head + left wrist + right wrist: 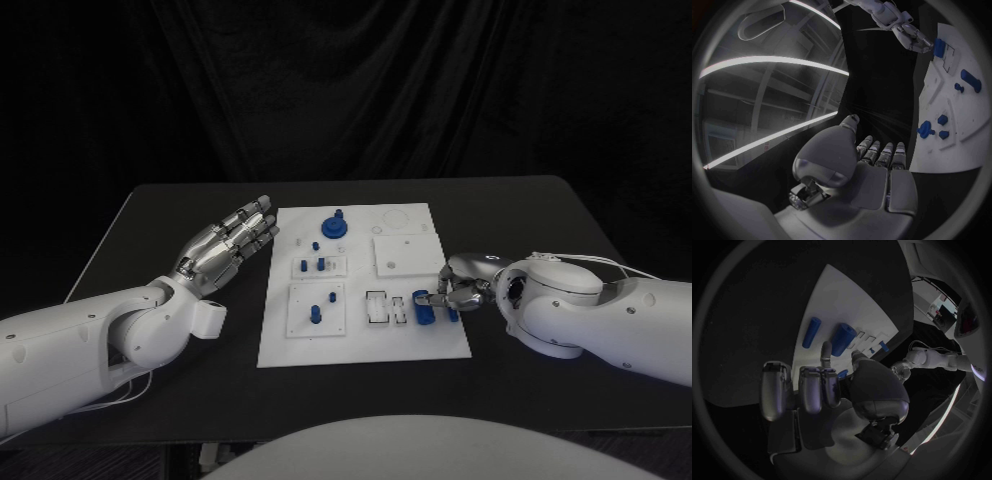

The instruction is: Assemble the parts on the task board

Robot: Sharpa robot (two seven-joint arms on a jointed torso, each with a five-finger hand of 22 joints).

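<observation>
On the counter (173, 215) in the head view, the board (364, 345) lies between both arms. The right hand (459, 285) sits curled at its right edge beside two blue cylinders (424, 309); whether it pinches one I cannot tell. The left hand (228, 245) rests spread, holding nothing, just left of the board.

From the left wrist, more parts (925, 129) stand on the board.

From the right wrist, fingers (825, 356) reach toward a cylinder (841, 339). Best to grip it squarely and keep it level.
</observation>
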